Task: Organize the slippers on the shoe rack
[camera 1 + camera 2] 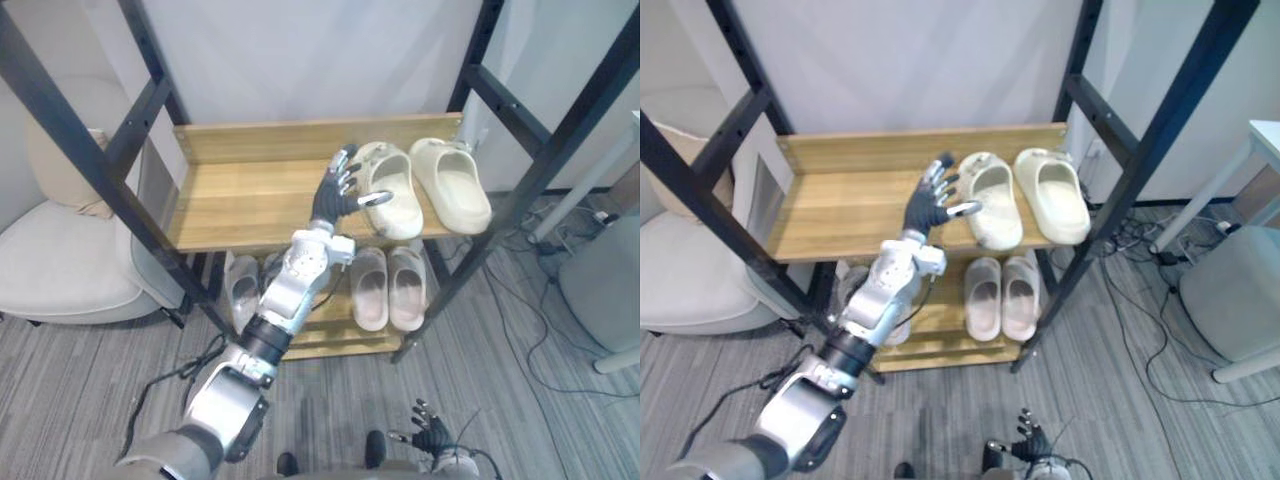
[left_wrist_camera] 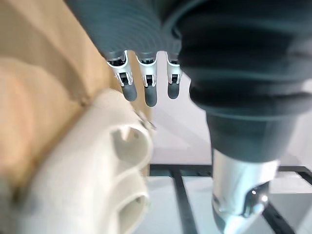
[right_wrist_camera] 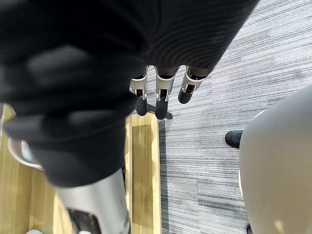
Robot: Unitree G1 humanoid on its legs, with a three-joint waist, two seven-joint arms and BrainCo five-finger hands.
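Note:
Two cream clog slippers stand side by side on the right of the shoe rack's wooden top shelf (image 1: 250, 195): the left one (image 1: 392, 190) and the right one (image 1: 452, 183). My left hand (image 1: 336, 197) reaches over the shelf, open, with fingers straight. Its thumb hovers above the left clog. In the left wrist view that clog (image 2: 97, 165) lies just past the fingertips (image 2: 150, 91). My right hand (image 1: 432, 436) hangs low near the floor, open, fingers (image 3: 161, 95) relaxed.
On the lower shelf (image 1: 330, 340) sit a beige pair (image 1: 388, 287) and a pale grey slipper (image 1: 243, 290). Black frame posts (image 1: 520, 190) flank the rack. A cream armchair (image 1: 60, 260) stands on the left, a grey stool (image 1: 600, 290) and floor cables on the right.

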